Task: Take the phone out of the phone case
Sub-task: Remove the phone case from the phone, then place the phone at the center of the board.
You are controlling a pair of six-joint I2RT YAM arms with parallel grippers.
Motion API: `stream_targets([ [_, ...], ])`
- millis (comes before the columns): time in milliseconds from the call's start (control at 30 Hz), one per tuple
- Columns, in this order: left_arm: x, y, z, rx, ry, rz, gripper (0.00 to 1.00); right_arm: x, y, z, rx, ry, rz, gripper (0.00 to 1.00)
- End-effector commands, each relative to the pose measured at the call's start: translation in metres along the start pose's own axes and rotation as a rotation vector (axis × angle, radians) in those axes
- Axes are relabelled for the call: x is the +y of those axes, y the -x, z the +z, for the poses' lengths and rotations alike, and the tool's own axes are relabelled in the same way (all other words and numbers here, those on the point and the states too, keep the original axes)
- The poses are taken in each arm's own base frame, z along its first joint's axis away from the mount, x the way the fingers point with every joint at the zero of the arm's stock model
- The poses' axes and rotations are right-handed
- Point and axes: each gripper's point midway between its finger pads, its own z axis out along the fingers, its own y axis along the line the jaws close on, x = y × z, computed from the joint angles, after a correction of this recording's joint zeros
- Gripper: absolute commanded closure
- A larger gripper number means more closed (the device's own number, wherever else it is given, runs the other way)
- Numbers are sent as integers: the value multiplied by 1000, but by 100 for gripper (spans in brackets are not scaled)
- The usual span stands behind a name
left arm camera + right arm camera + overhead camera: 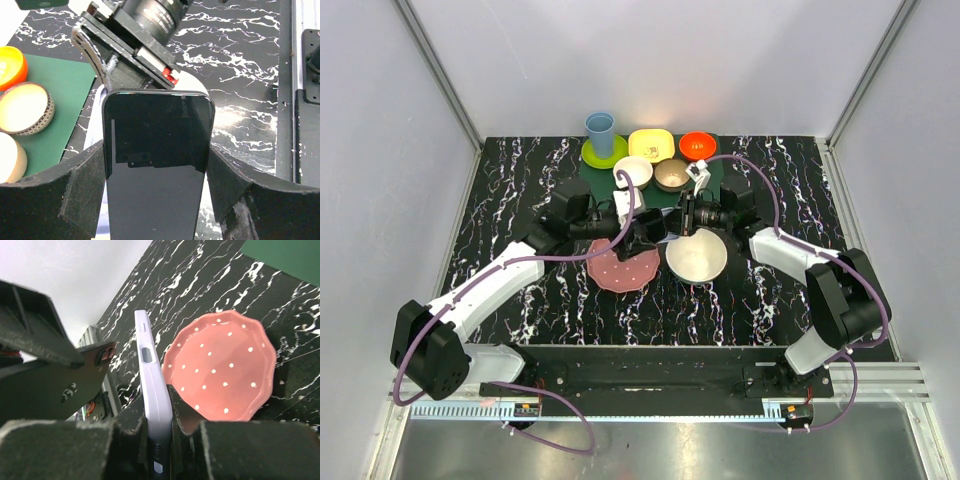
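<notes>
The phone (155,130), black with a glossy screen, stands between my left gripper's (155,150) fingers, which are shut on its long edges. In the right wrist view the lavender phone case (150,370) shows edge-on, and my right gripper (159,405) is shut on its two faces. Both grippers meet above the table's middle, left (655,228) and right (682,218), facing each other. No lavender rim shows around the screen in the left wrist view. I cannot tell how far the phone sits in the case.
The pink dotted plate (623,267) and a white bowl (696,255) lie just below the grippers. Behind them stand a blue cup (600,130), a yellow dish (651,145), an orange bowl (697,145), a brown bowl (672,175) and a small white bowl (633,172).
</notes>
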Motion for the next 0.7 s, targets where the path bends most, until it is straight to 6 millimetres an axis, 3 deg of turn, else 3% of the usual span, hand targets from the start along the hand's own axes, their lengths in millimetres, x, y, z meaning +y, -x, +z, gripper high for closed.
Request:
stream_targets([
  [0,-13,28,-8,-86,-74,92,100,2,36,-5,-91,-68,-104,100],
  [300,4,2,-19,59,2,262,100,-4,49,-14,-141,-130,-134,100],
  [467,22,-21,-37,194,83,347,100,-6,59,-23,-175,-152,-142,100],
  [667,58,-45,-71,323,167,408,100,-8,69,-33,-206,-173,-154,100],
])
